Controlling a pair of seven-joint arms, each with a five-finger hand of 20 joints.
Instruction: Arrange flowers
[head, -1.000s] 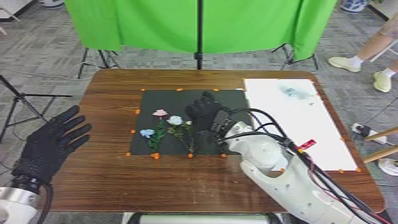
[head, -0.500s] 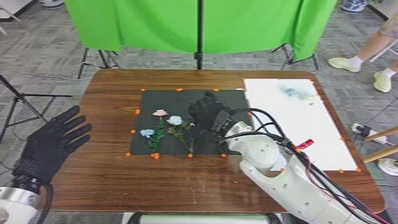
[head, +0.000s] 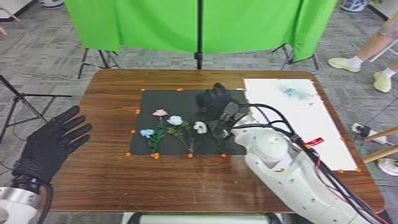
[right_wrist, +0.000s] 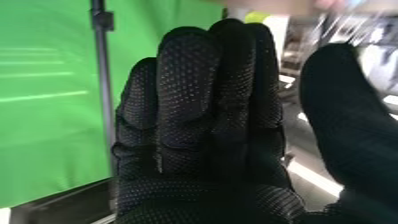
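Note:
My right hand (head: 213, 101) is over the upper right part of the black mat (head: 167, 99), partly open and holding nothing. In the right wrist view the hand (right_wrist: 200, 105) has curled fingers, its thumb apart. On the mat lie a pink flower (head: 160, 113), a light blue flower (head: 147, 133) and a pale blue-white flower (head: 175, 120), with green stems toward the near edge. A white flower (head: 200, 127) lies right of them, just nearer than the hand. My left hand (head: 51, 140) is open off the table's left side.
A white sheet (head: 306, 125) with a faint blue print covers the right side of the brown table (head: 169, 185). Orange tape pieces edge the mat. Behind the table hangs a green cloth (head: 155, 30) with a black stand before it.
My right hand has moved away from the robot and slightly right, uncovering the white flower at the right of the row. The left hand has stayed in place.

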